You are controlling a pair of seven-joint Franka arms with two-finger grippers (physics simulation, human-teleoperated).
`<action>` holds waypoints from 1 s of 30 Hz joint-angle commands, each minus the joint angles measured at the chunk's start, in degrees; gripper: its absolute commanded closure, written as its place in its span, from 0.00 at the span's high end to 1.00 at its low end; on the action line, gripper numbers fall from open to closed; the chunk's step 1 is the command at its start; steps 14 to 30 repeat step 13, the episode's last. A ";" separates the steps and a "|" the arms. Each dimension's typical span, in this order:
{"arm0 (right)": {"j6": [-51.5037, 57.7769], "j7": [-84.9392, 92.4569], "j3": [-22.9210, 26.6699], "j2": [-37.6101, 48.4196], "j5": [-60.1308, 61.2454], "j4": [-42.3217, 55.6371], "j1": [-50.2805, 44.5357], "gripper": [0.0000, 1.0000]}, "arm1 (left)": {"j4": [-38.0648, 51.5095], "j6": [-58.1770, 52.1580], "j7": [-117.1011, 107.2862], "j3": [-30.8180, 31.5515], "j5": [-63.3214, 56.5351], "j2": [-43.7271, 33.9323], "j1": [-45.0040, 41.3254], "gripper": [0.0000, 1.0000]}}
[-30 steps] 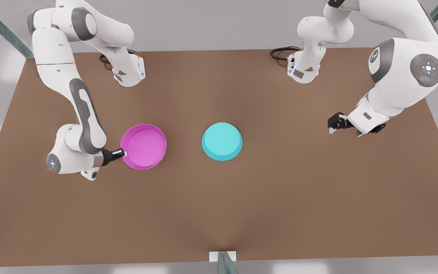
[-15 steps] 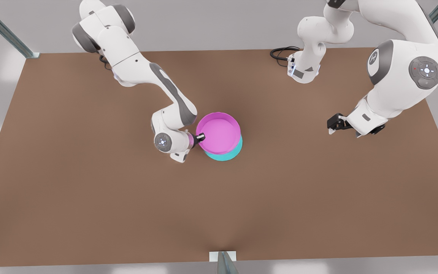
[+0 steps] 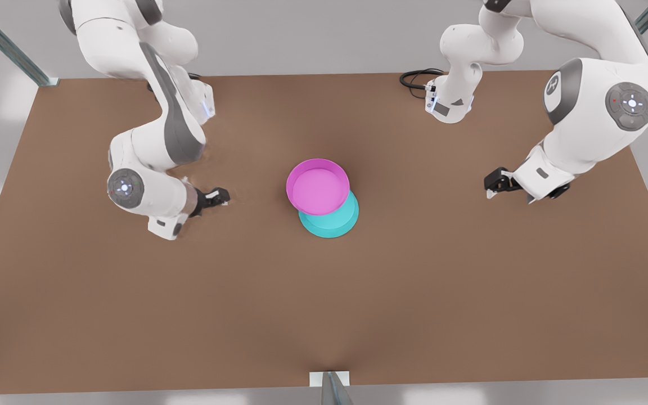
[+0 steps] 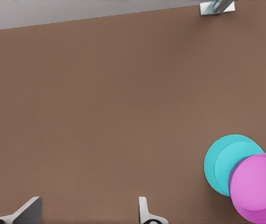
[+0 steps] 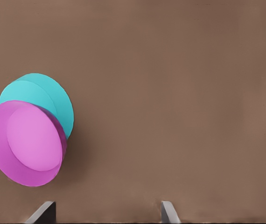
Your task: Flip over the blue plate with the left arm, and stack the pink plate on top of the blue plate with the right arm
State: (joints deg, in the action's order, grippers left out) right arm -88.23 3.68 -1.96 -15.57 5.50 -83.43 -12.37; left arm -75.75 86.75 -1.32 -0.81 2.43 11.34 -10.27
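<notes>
Pink plate (image 3: 318, 186) set on upturned blue plate (image 3: 332, 221), off-centre. Left gripper (image 3: 495, 186) and right gripper (image 3: 218, 197) parted, empty, clear. Next: recentring, probably.

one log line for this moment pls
pink plate: on blue plate, offset | right tool: open, clear | left tool: open, waiting

Bare bench (image 3: 324, 315) across the near half, pink plate (image 3: 318, 186) stacked on blue plate (image 3: 332, 222) mid-bench the sole obstacle, open lanes left and right toward both parked grippers.
</notes>
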 commanded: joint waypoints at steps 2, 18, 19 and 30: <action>4.11 0.27 6.08 -0.07 -1.02 5.38 0.24 1.00 | -0.01 0.00 0.00 0.02 0.03 0.00 -0.01 1.00; 3.50 -0.26 9.96 -1.30 -5.77 11.36 4.89 1.00 | -6.43 1.23 0.26 -0.86 0.03 -6.42 0.08 1.00; 3.50 -0.26 9.96 -1.30 -5.77 11.36 4.89 1.00 | -6.43 1.23 0.26 -0.86 0.03 -6.42 0.08 1.00; 3.50 -0.26 9.96 -1.30 -5.77 11.36 4.89 1.00 | -6.43 1.23 0.26 -0.86 0.03 -6.42 0.08 1.00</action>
